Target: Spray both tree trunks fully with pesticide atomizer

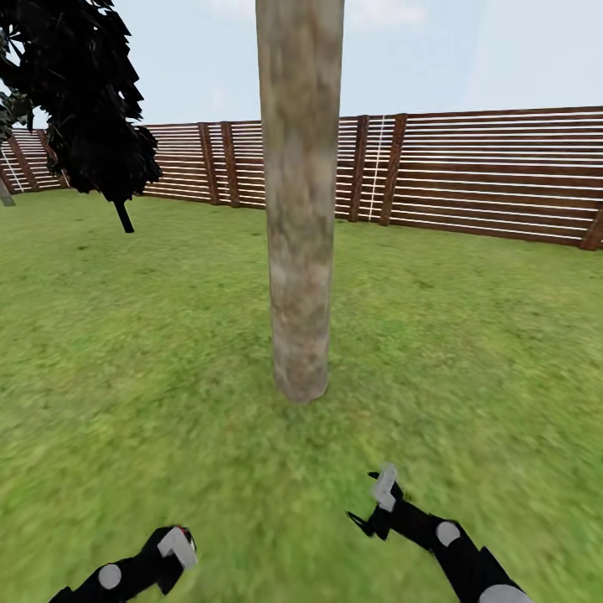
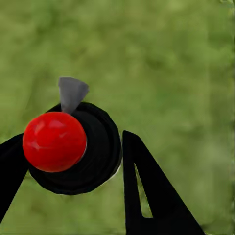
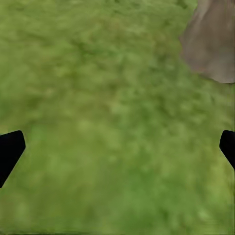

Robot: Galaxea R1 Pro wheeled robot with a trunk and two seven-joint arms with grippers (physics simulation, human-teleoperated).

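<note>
Low on the lawn (image 1: pixel 469 335), left end effector (image 1: pixel 172 548) is clamped on the atomizer (image 2: pixel 73 149), the trunk (image 1: pixel 300 209) stands ahead at centre, right end effector (image 1: pixel 377 502) hangs spread, holding nothing.

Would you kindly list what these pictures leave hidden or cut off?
- Thick mottled grey-tan tree trunk: crown cut off by the head view's top edge.
- Red-capped black pesticide atomizer: body hidden beneath its cap, left wrist view.
- Right gripper: fingers cropped by the right wrist view's side edges.
</note>
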